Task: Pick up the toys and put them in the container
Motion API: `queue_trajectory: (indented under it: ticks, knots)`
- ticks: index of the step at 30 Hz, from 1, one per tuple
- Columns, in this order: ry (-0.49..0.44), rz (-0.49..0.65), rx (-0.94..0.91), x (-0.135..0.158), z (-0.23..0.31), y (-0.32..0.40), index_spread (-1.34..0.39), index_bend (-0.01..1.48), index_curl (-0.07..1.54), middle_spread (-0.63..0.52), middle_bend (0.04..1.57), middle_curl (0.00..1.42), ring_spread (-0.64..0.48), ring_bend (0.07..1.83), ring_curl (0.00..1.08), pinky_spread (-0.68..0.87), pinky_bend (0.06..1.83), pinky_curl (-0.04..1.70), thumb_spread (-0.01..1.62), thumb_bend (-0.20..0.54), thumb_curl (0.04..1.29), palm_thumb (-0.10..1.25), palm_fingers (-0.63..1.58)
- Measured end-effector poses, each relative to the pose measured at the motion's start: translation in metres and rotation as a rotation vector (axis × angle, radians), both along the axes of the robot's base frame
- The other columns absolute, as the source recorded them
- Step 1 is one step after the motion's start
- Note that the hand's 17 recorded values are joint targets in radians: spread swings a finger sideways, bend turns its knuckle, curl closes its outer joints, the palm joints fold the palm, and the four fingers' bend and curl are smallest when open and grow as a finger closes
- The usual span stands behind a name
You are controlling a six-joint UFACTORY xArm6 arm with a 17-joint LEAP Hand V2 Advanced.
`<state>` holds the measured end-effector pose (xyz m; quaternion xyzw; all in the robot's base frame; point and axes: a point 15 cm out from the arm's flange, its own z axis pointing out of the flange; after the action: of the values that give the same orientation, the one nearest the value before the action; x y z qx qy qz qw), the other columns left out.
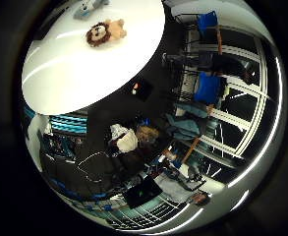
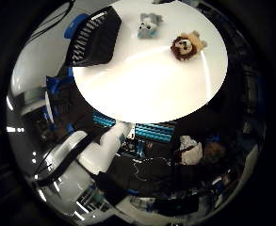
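Nothing is packed yet, as far as I can judge. The lion toy [image 2: 187,45] and the grey plush toy [image 2: 148,26] both lie on the round white table [image 2: 147,89], near its edge and well apart from my palm. The black slatted container [image 2: 94,37] sits at another edge and looks empty. My fingers are out of sight, so I cannot tell their state.

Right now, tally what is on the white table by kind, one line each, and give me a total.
Plush toys: 2, a lion and a grey animal
Containers: 1, a black slatted basket
Total: 3 things on the white table
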<state>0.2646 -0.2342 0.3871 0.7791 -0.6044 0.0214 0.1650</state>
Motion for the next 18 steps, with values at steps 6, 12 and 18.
queue_trajectory:
  ticks: [6, 12, 18]
  knots:
    - [0.023, -0.011, 0.015, -0.007, -0.005, -0.019, -0.37, 0.15, 0.23, 0.09, 0.2, 0.33, 0.2, 0.37, 0.27, 0.4, 0.56, 0.31, 0.87, -0.033, 0.3, 0.16, 0.02]
    - [0.031, -0.04, 0.031, -0.007, -0.02, -0.043, -0.37, 0.15, 0.23, 0.08, 0.21, 0.34, 0.2, 0.37, 0.26, 0.39, 0.57, 0.3, 0.87, -0.033, 0.3, 0.16, 0.02]
    - [0.009, -0.038, 0.048, 0.017, -0.045, -0.065, -0.37, 0.14, 0.23, 0.08, 0.21, 0.34, 0.2, 0.37, 0.27, 0.39, 0.57, 0.3, 0.87, -0.031, 0.3, 0.17, 0.01]
